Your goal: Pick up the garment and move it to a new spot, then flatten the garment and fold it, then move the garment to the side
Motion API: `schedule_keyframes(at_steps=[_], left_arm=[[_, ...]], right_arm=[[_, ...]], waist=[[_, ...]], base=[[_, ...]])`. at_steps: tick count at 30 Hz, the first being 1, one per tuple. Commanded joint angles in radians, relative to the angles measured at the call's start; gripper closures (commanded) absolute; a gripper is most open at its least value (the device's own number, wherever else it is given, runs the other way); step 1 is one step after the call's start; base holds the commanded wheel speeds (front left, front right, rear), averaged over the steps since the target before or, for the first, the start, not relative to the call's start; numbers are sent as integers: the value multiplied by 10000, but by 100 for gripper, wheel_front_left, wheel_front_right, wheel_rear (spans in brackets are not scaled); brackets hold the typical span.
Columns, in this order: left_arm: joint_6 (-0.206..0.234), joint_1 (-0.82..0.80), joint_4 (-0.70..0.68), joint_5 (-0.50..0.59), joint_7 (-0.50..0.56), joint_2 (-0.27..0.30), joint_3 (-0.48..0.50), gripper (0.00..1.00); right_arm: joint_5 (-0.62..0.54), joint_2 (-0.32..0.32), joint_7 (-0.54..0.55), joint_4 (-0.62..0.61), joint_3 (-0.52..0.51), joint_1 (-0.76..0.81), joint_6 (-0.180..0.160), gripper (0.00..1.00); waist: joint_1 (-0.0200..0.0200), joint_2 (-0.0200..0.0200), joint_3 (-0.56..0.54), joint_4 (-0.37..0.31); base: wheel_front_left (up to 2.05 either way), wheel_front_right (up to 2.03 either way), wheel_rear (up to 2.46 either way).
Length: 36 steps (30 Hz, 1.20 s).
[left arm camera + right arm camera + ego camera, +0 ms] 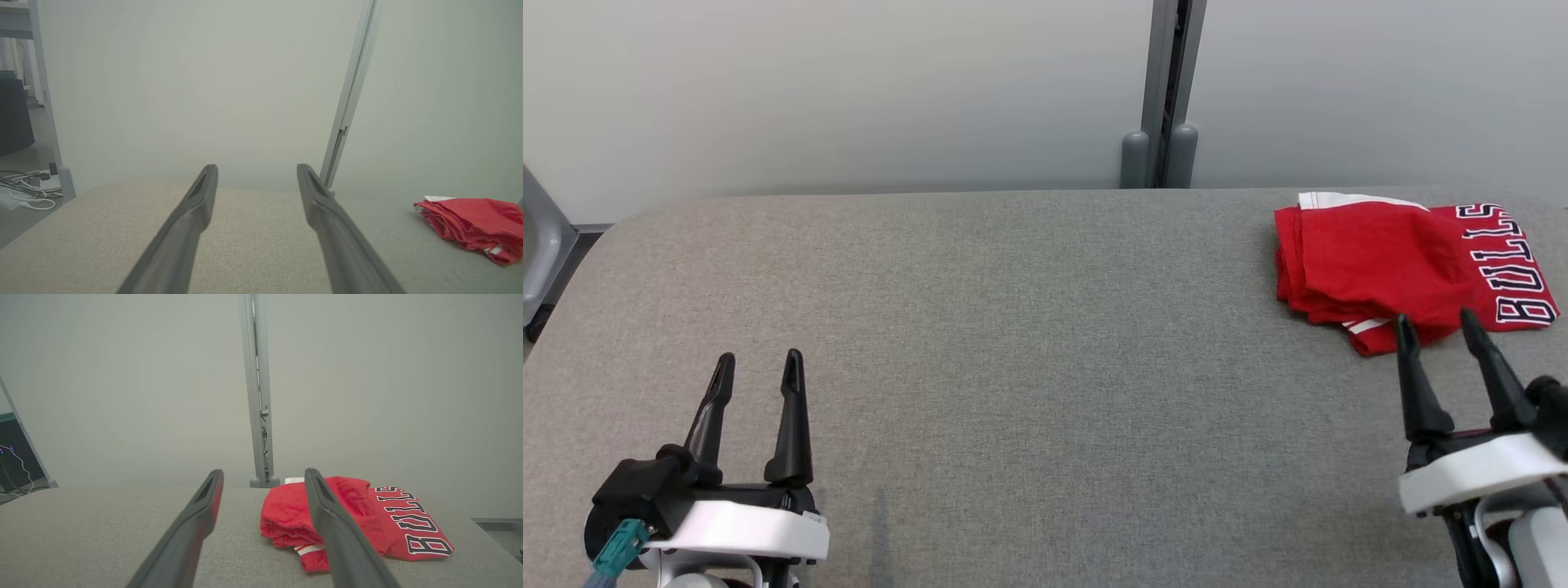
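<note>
- Red jersey cloth: the garment [1388, 261] lies as a compact folded bundle at the far right of the grey table [1013, 327], with the "BULLS" lettering facing up.
- The right gripper [1436, 320] hovers at the near edge of the bundle, jaws wide apart and empty. Its tips do not touch the cloth.
- The left gripper [759, 358] is well apart, at the near left, also spread and holding nothing.
- Judgement: the folding looks done and the bundle sits aside, so this is probably the last step. The next move calls only for lifting the arms away without dragging the cloth.
- The right wrist view shows the stacked layers from the side. The left wrist view shows cables [24, 192] on the floor beyond the table's end, which the head view lacks.
</note>
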Motion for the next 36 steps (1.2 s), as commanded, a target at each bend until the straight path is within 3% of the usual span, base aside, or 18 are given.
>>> schedule_keyframes(at_steps=[1,5,13,36], left_arm=[[-88,129,-81,132,-7,-63,118,0],[-264,269,-81,254,-7,-332,405,0],[-620,463,114,638,-7,-676,871,0],[-985,159,829,1143,-7,-799,918,0]], right_arm=[[-188,128,-49,-212,-99,324,4,0],[-863,546,-50,-884,-204,983,4,0],[-1142,1083,-50,-1640,-560,1748,4,0],[-1250,1202,-51,-1662,-453,1733,4,0]], waist=[[0,-1,-34,0],[0,-1,-63,34],[0,-1,-1,68],[0,-1,47,6]], base=[[0,0,0],[0,0,0],[0,0,0],[0,0,0]])
